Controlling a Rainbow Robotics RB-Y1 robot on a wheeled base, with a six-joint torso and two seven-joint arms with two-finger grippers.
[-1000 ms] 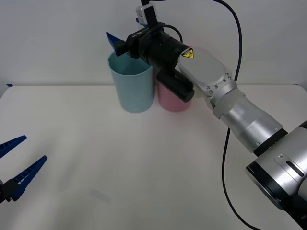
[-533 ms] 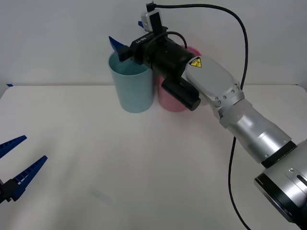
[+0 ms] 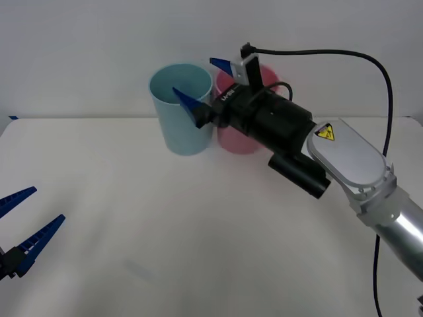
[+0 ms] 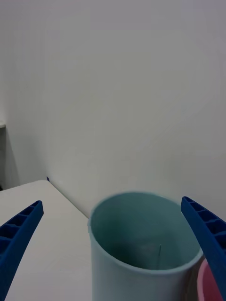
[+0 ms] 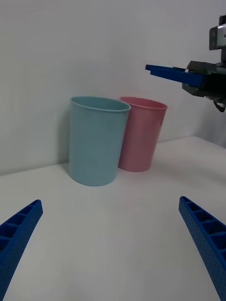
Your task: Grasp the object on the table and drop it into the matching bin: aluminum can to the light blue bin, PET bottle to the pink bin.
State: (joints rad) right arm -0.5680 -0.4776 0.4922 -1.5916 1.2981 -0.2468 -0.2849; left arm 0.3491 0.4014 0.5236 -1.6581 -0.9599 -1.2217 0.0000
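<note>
**Claw empty beside the bins, no can left on the counter**

Nearest the robot, the left claw (image 3: 23, 231) is held level well above the near left part of the wide white counter (image 3: 198, 231), its blue ribbed fingers spread wide with nothing between them; it looks parked. The counter in front of it is bare white surface out to the bins.

Farther out, the right claw (image 3: 211, 89) is held at rim height, just on the near side of the tall round light blue plastic bin (image 3: 182, 112) and in front of the same-shaped pink plastic bin (image 3: 238, 135). Its two blue fingers stand wide apart and grip nothing. In the right wrist view they frame the open mouth of the light blue bin (image 4: 143, 244), with the pink bin's rim (image 4: 212, 282) at the edge.

The small red aluminium can cannot be made out on the counter or in either claw. The bin's floor is dim, with only a faint pale mark; whether that is the can cannot be told. Judging from the empty claw at the light blue bin, the drop appears done, and only pulling the right arm away seems left.
</note>
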